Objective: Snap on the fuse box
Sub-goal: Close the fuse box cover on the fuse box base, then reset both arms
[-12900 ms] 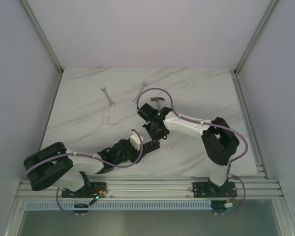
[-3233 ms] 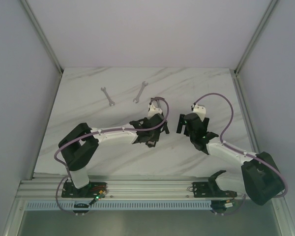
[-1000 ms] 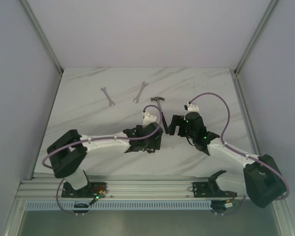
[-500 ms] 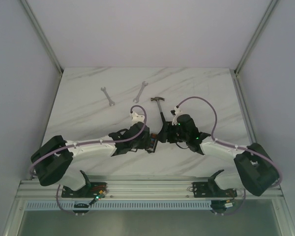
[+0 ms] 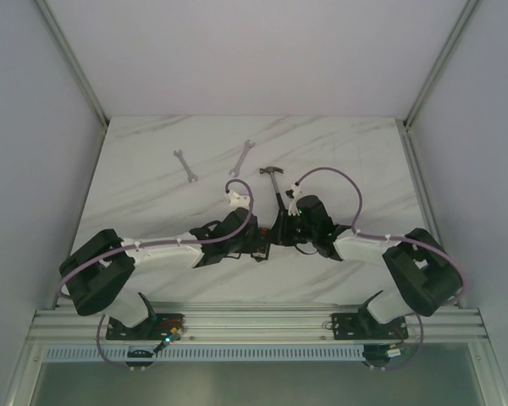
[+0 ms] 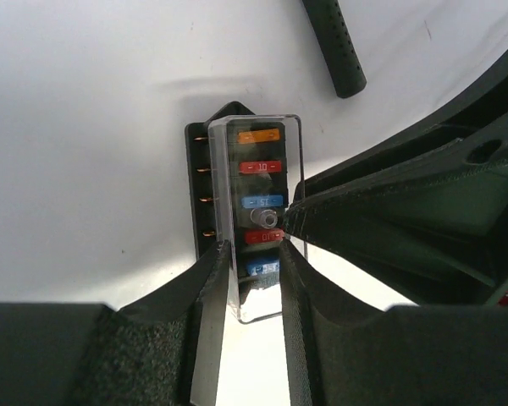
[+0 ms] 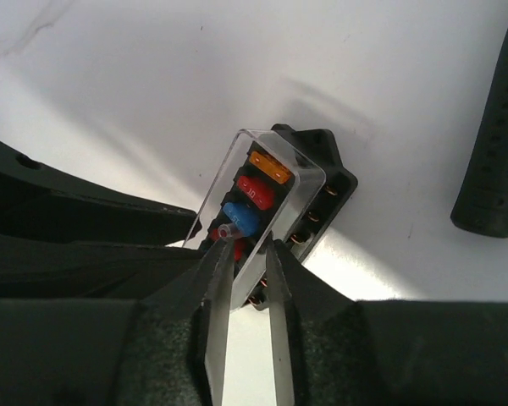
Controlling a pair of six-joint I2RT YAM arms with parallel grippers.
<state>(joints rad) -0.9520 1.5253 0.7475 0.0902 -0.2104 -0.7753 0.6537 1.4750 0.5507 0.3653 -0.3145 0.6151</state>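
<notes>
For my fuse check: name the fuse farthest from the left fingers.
The orange fuse, at the far end of the fuse box; red fuses and blue fuses lie closer.

My left tool [image 6: 254, 254] and right tool [image 7: 247, 254] meet nose to nose at the fuse box [image 6: 254, 178], each barring the other's side. The hammer [image 6: 334, 46] lies just beyond. Open surface [image 6: 85, 127] lies to my left tool's left.

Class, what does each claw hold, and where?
Left claw pinches the fuse box by the near end of its clear cover. Right claw straddles it too; grip unclear.
</notes>
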